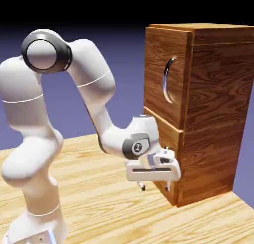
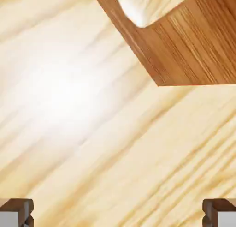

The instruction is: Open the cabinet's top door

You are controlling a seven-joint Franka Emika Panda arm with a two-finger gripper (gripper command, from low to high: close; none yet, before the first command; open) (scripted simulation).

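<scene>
The cabinet point(image 1: 218, 114) of reddish-brown wood stands on the right of the exterior view. Its top door point(image 1: 158, 54) faces left, sits flush with the front and carries a long curved silver handle point(image 1: 168, 80). My gripper point(image 1: 155, 185) hangs low, well below that handle, in front of the shorter lower door point(image 1: 171, 134) and points down at the table. Its jaws stand wide open with nothing between them. In the hand view the two fingertips point(image 2: 16, 214) show at the bottom corners over bare tabletop, and a lower corner of the cabinet point(image 2: 193, 46) fills the upper right.
The light wooden table point(image 1: 99, 188) stretches left of the cabinet and toward the front. My white arm point(image 1: 94, 89) arches over from the lower left. The lower door's handle is hidden behind my hand.
</scene>
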